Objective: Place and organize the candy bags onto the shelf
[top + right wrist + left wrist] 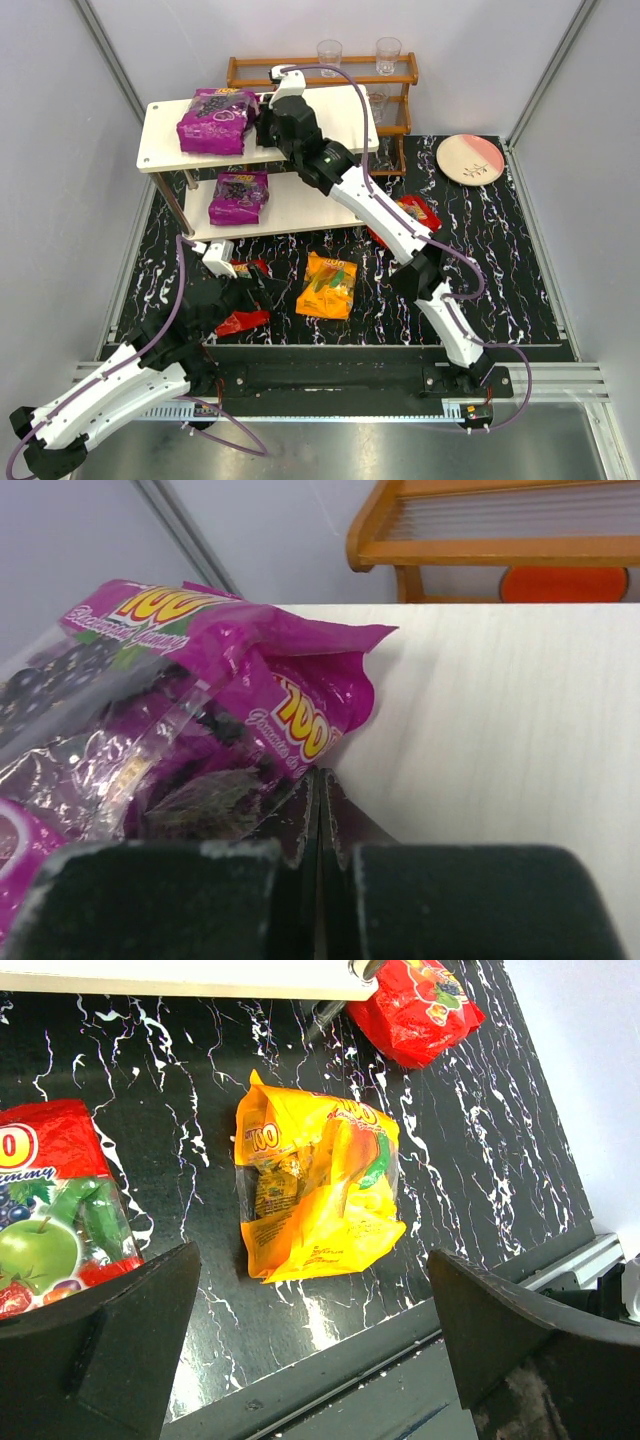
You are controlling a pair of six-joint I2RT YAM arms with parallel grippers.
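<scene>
One purple candy bag (pixel 215 120) lies on the top board of the white shelf (pixel 330 200), and a second purple bag (pixel 238 197) lies on the lower board. My right gripper (pixel 262 125) is over the top board, shut, with its fingertips (pixel 320 780) against the right edge of the purple bag (pixel 150 710) and nothing visible between them. An orange bag (pixel 328 285) (pixel 320 1195) lies flat on the table. A red bag (pixel 244 320) (pixel 50 1220) lies under my left gripper (pixel 258 295) (pixel 315 1350), which hangs open above the table's near edge. Another red bag (pixel 415 212) (pixel 415 1005) is partly hidden by the right arm.
A brown wooden rack (pixel 400 75) with clear glasses stands behind the shelf. A pink and white plate (pixel 469 159) lies at the back right. The table's metal front rail (pixel 400 1360) runs just below the left gripper. Grey walls close in both sides.
</scene>
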